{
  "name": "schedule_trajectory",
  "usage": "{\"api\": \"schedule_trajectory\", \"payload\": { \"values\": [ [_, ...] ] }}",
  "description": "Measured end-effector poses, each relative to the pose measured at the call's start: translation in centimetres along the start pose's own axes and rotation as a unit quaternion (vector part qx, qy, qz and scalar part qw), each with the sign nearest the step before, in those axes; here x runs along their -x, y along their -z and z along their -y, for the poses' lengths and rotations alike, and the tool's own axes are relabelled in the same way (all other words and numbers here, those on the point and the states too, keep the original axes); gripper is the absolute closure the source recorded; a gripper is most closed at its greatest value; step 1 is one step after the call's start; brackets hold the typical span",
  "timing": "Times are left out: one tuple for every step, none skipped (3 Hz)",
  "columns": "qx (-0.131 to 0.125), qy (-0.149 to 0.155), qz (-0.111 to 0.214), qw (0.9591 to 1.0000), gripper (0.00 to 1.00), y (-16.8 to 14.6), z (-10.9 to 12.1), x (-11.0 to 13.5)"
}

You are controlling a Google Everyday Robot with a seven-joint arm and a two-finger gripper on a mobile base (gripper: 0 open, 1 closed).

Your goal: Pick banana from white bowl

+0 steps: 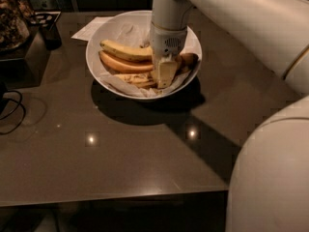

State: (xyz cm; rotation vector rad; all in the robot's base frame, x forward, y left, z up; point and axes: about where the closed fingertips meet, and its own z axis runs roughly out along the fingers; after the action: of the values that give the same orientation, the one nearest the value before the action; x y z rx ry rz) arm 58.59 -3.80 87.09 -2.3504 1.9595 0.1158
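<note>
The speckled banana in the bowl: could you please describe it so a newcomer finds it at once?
On the dark table stands a white bowl, with the gripper down inside it. Of three bananas inside, the banana meant lies nearest the front rim, beside the gripper. Unlike the orange banana and the bright yellow banana behind it, its skin is brown-speckled.

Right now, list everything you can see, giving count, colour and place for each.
white bowl: one, white, paper-lined, far middle of table
speckled banana: one, dull yellow with brown marks, front of bowl
orange-tinted banana: one, orange-yellow, middle of bowl
bright-yellow banana: one, yellow, back of bowl
sheet of paper: one, white, behind bowl
dark container: one, black, far left
cable: one, black, left edge
table: one, dark brown
arm: one, white, reaching from right
tool: one, pale, down inside bowl among the bananas
</note>
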Motion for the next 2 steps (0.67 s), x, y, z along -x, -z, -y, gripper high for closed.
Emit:
{"api": "schedule_trajectory", "payload": {
  "values": [
    [-0.009,0.0,0.002,1.0,1.0,0.2,0.2,0.2],
    [-0.03,-0.011,0.016,0.9994,1.0,2.5,-0.6,0.6]
  ]
}}
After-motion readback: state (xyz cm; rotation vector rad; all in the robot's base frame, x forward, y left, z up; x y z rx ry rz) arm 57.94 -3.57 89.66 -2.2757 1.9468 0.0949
